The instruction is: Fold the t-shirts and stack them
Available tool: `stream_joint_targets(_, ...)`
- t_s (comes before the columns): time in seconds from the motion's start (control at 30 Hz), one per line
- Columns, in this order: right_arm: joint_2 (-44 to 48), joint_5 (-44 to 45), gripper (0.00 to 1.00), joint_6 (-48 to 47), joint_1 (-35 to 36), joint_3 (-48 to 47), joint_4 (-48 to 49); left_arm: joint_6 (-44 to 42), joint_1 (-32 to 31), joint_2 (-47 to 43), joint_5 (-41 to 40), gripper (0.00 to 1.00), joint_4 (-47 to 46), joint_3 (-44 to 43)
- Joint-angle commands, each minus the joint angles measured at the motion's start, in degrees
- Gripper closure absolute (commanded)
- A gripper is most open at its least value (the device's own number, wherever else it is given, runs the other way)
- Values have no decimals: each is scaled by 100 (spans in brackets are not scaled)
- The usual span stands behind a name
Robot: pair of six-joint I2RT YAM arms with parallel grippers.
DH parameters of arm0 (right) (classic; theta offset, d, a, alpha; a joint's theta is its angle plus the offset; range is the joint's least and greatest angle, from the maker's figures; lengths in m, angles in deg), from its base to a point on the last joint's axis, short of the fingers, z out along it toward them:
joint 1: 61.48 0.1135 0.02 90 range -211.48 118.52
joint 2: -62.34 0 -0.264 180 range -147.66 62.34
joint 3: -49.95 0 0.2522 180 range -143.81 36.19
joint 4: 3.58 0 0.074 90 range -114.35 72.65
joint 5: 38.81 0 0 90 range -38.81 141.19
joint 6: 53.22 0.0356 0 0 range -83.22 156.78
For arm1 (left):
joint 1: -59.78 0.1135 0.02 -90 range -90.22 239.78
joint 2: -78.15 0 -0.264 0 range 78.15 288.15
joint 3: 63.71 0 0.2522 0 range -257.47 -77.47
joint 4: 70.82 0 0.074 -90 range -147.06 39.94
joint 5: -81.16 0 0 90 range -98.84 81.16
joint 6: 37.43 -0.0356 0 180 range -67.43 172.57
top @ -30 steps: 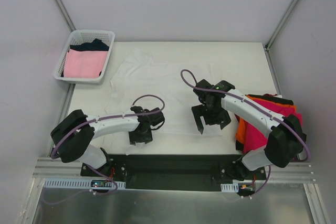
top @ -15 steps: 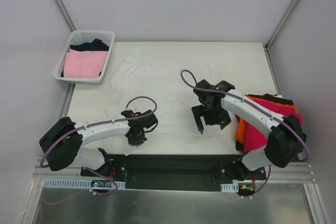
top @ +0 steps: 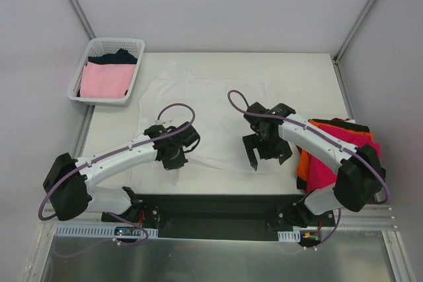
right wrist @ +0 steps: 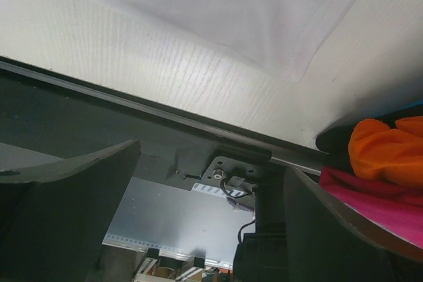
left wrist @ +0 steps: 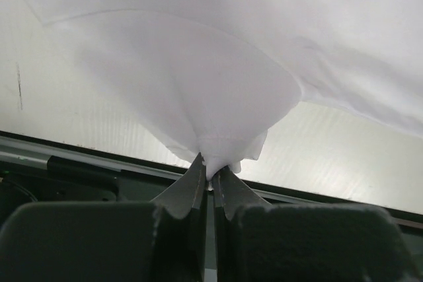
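Cloth of the white t-shirt (top: 205, 104) is lying spread over the middle of the table (top: 304, 77). At seven o'clock the left gripper (left wrist: 213, 173) is clamping its jaws together on a small tuft of hem. At five o'clock the right gripper (top: 266, 153) is hovering, jaws apart, holding nothing. So thin a bite is risking a slip, and a one-sided lift is likely to be skewing the fold.

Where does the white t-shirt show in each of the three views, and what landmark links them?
Top external: white t-shirt spread across the middle of the table.
Left wrist: fills the upper picture, one edge pinched at bottom centre by the left gripper, jaws shut.
Right wrist: across the top, lying on the table.
Shared landmark: the black rail along the table's near edge.
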Motion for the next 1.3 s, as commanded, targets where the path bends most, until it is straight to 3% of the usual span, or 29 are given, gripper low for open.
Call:
stream_joint_targets(0.0, 279, 277, 4, 102, -25, 251, 21, -201, 121, -79, -273, 100, 582, -394)
stream_joint_targets(0.27, 789, -56, 4, 173, -526, 1305, 890, -219, 148, -245, -185, 100, 793, -254)
stream_joint_targets(0.33, 965, -468, 4, 33, -1008, 1552, 1198, -254, 148, -307, -132, 100, 863, -149)
stream_joint_targets(0.63, 957, -1102, 4, -91, -1686, 1887, 1787, -386, 148, -290, -10, 100, 934, -78)
stream_joint_targets(1.27, 1317, -1331, 4, 480, -1810, 2756, 2631, -615, 148, -114, 298, 100, 943, -52)
